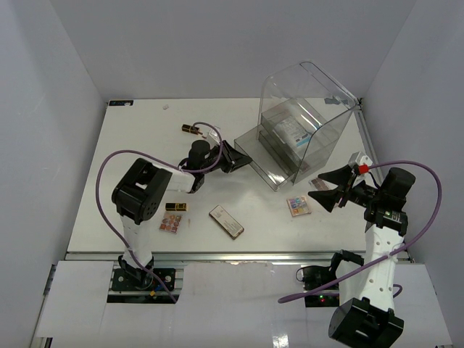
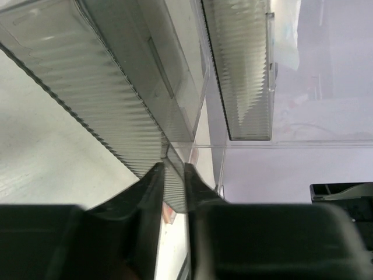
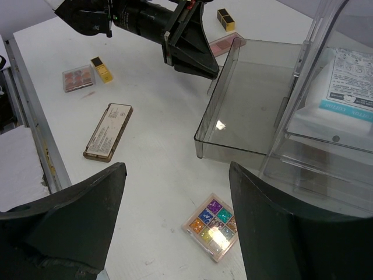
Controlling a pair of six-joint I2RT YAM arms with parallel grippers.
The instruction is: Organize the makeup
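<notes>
The clear drawer (image 1: 272, 168) stands pulled out of the acrylic box (image 1: 308, 109). My left gripper (image 1: 235, 156) is opening at the drawer's ribbed front wall (image 2: 105, 99), one finger on each side (image 2: 173, 169). My right gripper (image 1: 328, 188) hangs open (image 3: 176, 169) above a multicolour palette (image 3: 214, 226) lying on the table beside the drawer. A long dark compact (image 1: 226, 221), a pink palette (image 1: 170, 222) and a black-and-gold lipstick (image 1: 175, 206) lie at front left. Another lipstick (image 1: 192, 129) lies at the back. A white packet (image 3: 349, 87) rests inside the box.
A flat pink item (image 3: 224, 42) lies by the drawer's far corner, behind the left gripper. The metal rail (image 1: 217, 255) marks the table's near edge. White walls close in the left, back and right sides.
</notes>
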